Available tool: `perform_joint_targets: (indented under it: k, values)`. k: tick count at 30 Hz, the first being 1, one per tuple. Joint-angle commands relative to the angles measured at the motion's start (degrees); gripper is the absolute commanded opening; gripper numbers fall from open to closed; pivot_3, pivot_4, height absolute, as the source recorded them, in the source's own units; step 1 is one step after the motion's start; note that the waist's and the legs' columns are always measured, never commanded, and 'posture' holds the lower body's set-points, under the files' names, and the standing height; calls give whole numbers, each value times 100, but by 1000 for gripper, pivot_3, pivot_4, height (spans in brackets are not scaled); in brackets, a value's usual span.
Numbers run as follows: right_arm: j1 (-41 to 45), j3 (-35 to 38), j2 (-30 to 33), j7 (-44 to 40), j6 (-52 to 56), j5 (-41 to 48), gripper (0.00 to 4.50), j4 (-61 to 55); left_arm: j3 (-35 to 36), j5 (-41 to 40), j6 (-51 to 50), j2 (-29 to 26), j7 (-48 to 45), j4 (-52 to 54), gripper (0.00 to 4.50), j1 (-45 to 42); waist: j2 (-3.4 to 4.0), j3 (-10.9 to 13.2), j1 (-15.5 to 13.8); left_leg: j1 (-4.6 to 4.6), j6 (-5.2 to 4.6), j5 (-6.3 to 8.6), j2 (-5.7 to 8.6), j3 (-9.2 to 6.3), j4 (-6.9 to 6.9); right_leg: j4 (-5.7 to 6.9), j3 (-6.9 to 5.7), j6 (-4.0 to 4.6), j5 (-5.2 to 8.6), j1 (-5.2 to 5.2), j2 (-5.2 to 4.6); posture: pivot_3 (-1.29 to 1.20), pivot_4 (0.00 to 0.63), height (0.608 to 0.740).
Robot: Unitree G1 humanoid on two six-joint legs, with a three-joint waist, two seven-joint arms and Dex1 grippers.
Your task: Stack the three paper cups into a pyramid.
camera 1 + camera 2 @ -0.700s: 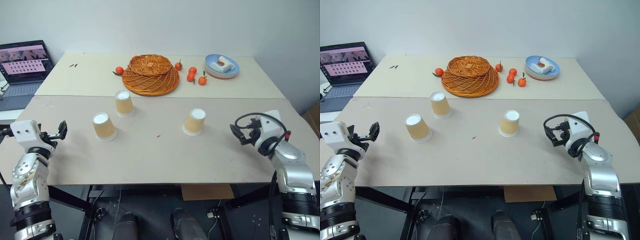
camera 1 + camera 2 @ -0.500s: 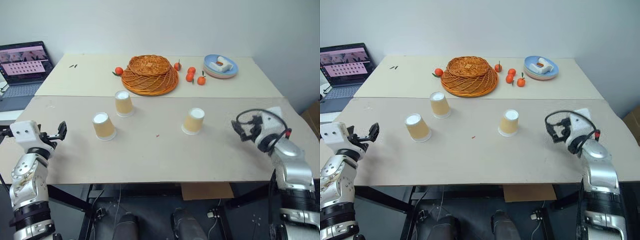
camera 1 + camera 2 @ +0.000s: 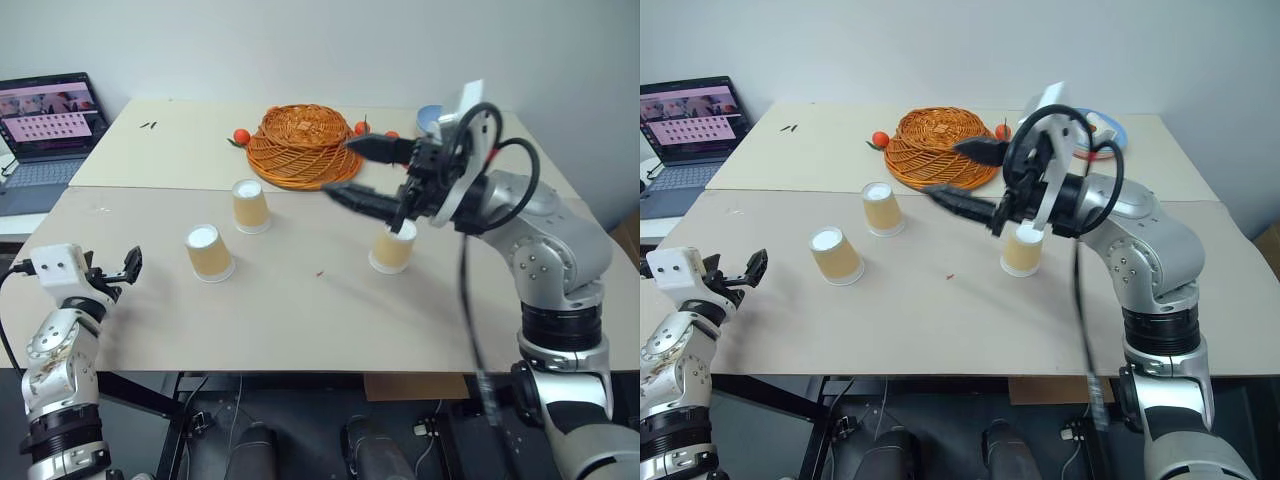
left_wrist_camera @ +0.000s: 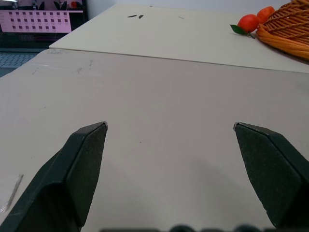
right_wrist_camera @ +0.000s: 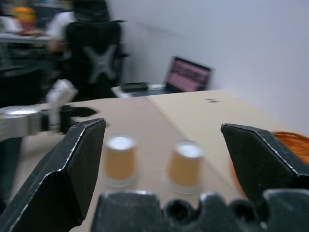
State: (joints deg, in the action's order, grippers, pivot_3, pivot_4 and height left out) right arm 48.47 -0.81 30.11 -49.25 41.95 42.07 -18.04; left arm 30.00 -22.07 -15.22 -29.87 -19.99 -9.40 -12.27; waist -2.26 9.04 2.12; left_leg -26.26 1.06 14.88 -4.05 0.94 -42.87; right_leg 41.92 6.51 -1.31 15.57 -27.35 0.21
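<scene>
Right gripper (image 3: pixel 355 170) raised above the table (image 3: pixel 300 310), fingers spread wide, empty, pointing toward the robot's left. One paper cup (image 3: pixel 391 245) stands upside down just below and behind its fingers. Two more cups, (image 3: pixel 249 206) and (image 3: pixel 208 251), stand inverted farther out past the fingertips, apart from each other. Left gripper (image 3: pixel 128 265) low at the table's near left edge, jaws wide, empty; nearest cup well to its right.

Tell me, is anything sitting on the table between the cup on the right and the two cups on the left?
No, nothing visible is in the way. The right cup stands alone, and only bare table with a tiny red speck lies between it and the two left cups. The basket and oranges sit farther back.
</scene>
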Motion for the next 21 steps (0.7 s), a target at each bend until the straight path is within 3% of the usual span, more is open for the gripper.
perform_joint_targets:
  k: [1, 9, 16, 21]
  values:
    - [60, -198, 196, -543, 89, 216, 4484, -326, 58, -359, -222, -215, -407, 649, 4500, 205, -1, 0, 11, 0, 0, 0, 15, 1, 0, 1, -2, -8, 5, 1, -18, 0, 150, 671]
    - [-55, -481, 174, -727, -48, 51, 4484, -250, -17, -1472, -1534, -1389, -2140, 2209, 4500, 1195, -5, 4, 54, 5, 1, 0, 69, 18, -12, 4, 1, -37, 17, 12, -87, 0, 150, 671]
    - [-52, -439, 65, -665, -47, 27, 4484, -255, -484, -1228, -1492, -1932, -2838, 1832, 4500, 951, -3, 6, 52, 6, 0, 0, 82, 18, -14, 8, 7, -57, 30, 14, -95, 0, 150, 671]
    - [-60, -323, 24, -520, 22, 48, 4484, -341, -1256, -783, -1169, -1978, -3266, 1014, 4500, 35, -3, 7, 24, 6, 0, -1, 91, 7, -14, 12, 4, -58, 30, 17, -96, 0, 150, 671]
